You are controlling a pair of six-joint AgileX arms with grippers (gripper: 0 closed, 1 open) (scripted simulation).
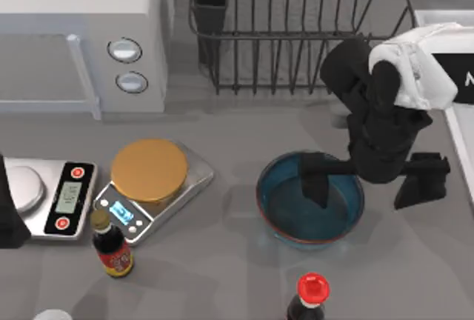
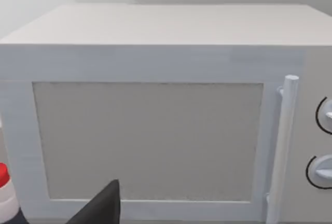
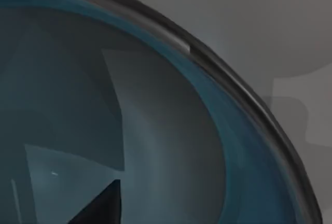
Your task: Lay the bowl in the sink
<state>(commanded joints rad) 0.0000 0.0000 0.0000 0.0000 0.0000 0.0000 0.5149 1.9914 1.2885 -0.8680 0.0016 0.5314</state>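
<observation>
The teal-blue bowl with its thin reddish-brown rim rests on the grey table right of centre. My right gripper is open and straddles the bowl's right rim, with one finger down inside the bowl and the other outside it. In the right wrist view the bowl's dark inside is close up, with one fingertip over it. The sink's pale raised rim runs along the table's right edge, partly behind the right arm. My left gripper is parked at the far left edge, open.
A black wire dish rack stands behind the bowl. A white microwave fills the back left. Two kitchen scales, one carrying an orange-tan disc, sit at left. A dark sauce bottle and a red-capped bottle stand near the front.
</observation>
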